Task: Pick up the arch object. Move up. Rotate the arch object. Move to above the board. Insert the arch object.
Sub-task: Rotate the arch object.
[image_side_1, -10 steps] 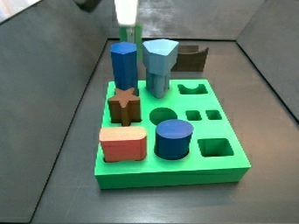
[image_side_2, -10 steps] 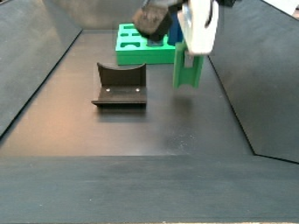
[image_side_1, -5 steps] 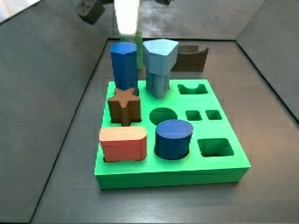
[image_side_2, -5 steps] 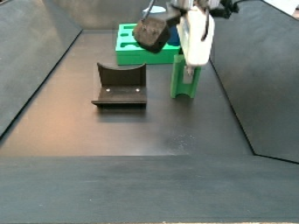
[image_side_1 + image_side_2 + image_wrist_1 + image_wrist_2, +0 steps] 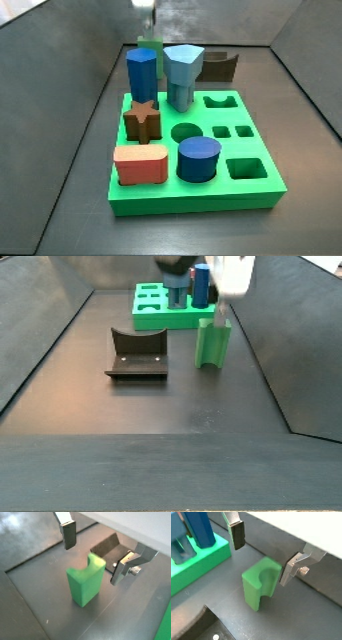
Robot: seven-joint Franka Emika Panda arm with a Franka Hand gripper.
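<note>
The claw [image 5: 264,554] hangs spread above the upright green notched arch block [image 5: 262,583] just below it; lower straight, centring both pads before pinching.

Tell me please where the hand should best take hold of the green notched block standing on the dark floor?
Grip the green notched block near its top, across its two broad faces, coming straight down from above. It stands upright and free of the bright green board, with the notch on a broad side. The open hand hangs above it, one finger on each side, so probably lowering and closing is enough.
</note>
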